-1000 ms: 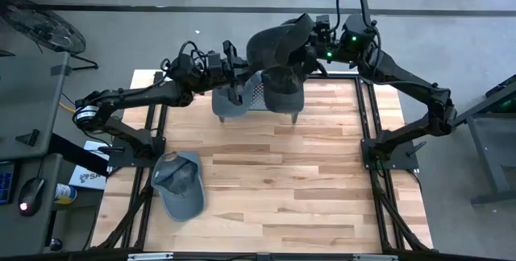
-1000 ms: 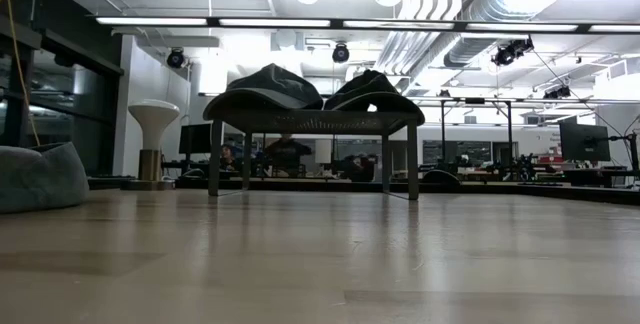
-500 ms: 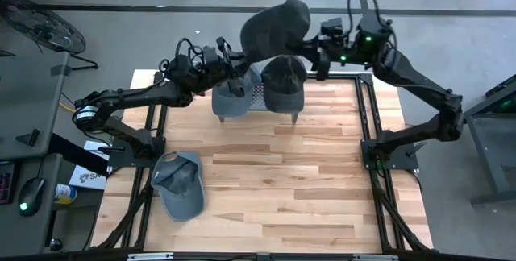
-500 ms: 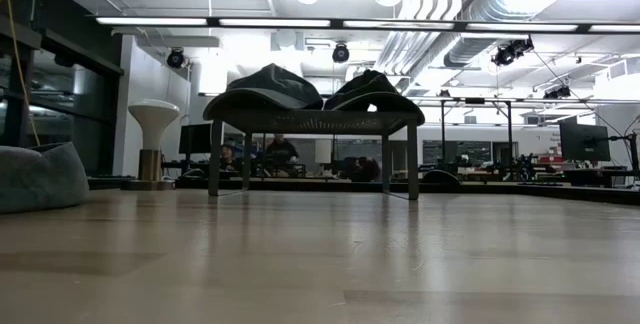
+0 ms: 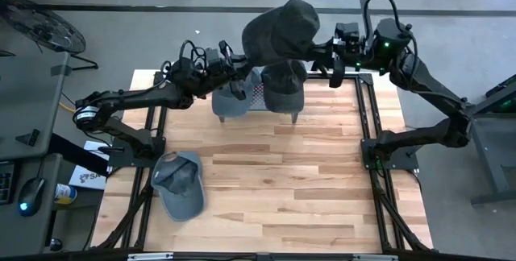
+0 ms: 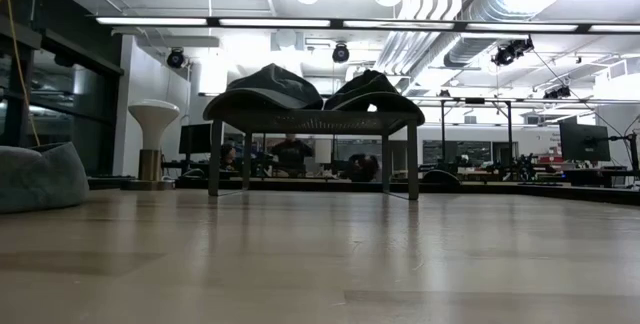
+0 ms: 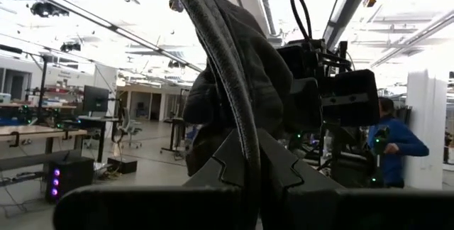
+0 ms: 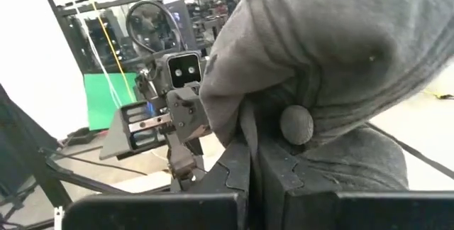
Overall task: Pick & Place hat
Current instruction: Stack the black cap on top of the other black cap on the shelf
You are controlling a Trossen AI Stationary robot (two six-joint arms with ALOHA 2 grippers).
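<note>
- A dark grey cap (image 5: 278, 31) hangs in the air above the far edge of the wooden table (image 5: 274, 180), held up between the two arms.
- The right gripper (image 5: 321, 47) has its fingers pressed together on the cap's fabric; in the right wrist view the cloth (image 8: 333, 52) bunches right at the fingers (image 8: 234, 170), with the crown button just above them.
- The left gripper (image 5: 239, 66) reaches in from the other side, jaws pinched onto the cap's brim edge; in the left wrist view the brim's curved rim (image 7: 227, 67) runs straight down into the closed fingers (image 7: 230, 162).
- Below the lifted cap stands a small mesh-topped rack (image 5: 256, 98) on thin legs, at the far middle of the table.
- The rack carries two caps: a blue-grey cap (image 5: 229, 100) on its left part and a dark cap (image 5: 283, 88) on its right part, side by side and touching or nearly so.
- In the low view the same rack (image 6: 312, 122) shows as a little table with both caps humped on top, the left one (image 6: 272, 86) and the right one (image 6: 362, 88).
- A fourth hat, a grey-blue cap (image 5: 180, 184), lies flat on the table boards near the left front, well apart from the rack.
- In the room behind, a person in a blue top (image 7: 396, 141) stands beyond the right arm.
</note>
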